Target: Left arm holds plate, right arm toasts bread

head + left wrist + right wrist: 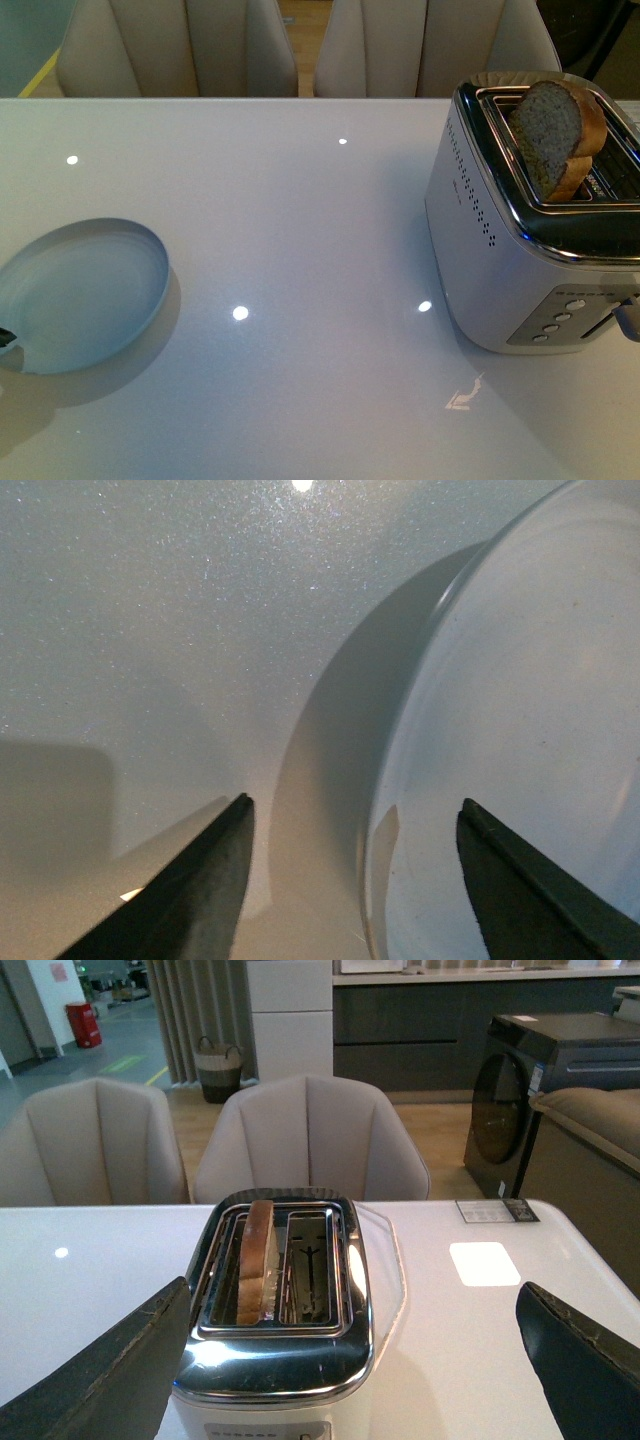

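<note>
Beige chairs (180, 45) back the glossy white worktop (300, 220); both grippers' fingers (190, 900) spread apart, left straddling the plate (80, 295) rim, bread (555, 135) upright in the toaster (520, 240).

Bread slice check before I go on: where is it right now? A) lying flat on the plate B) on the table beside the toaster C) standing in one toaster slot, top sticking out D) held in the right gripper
C: the bread stands upright in one slot of the toaster, its rounded top above the rim; the plate is bare, and the right gripper is open with nothing in it.
</note>
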Tool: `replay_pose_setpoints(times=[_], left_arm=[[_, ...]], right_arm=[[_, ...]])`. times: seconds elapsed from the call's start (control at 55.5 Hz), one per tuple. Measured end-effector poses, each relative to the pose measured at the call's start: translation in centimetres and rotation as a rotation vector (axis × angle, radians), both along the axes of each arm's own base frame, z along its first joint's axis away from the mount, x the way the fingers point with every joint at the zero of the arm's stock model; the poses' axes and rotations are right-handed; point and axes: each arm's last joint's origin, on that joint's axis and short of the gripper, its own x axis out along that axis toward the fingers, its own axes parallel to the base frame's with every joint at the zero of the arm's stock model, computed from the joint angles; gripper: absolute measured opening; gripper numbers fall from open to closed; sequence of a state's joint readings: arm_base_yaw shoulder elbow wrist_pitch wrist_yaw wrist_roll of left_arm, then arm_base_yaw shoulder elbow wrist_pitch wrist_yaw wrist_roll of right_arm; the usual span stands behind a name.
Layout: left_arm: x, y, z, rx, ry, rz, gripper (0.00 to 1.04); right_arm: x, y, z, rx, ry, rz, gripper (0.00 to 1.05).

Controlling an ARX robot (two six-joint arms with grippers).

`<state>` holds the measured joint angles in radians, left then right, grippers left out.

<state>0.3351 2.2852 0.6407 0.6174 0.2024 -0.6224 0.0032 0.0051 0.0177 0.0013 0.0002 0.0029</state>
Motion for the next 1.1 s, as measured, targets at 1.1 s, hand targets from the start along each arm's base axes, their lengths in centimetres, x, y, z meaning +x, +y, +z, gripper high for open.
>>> replay_pose_setpoints(times=[1.1], left_arm=[[-1.4,-12.8,26.4,0.533,-0.911,-0.282,0.72]], right_arm=[[0.0,0.0,0.0,0.0,0.0,-0.001,0.96]])
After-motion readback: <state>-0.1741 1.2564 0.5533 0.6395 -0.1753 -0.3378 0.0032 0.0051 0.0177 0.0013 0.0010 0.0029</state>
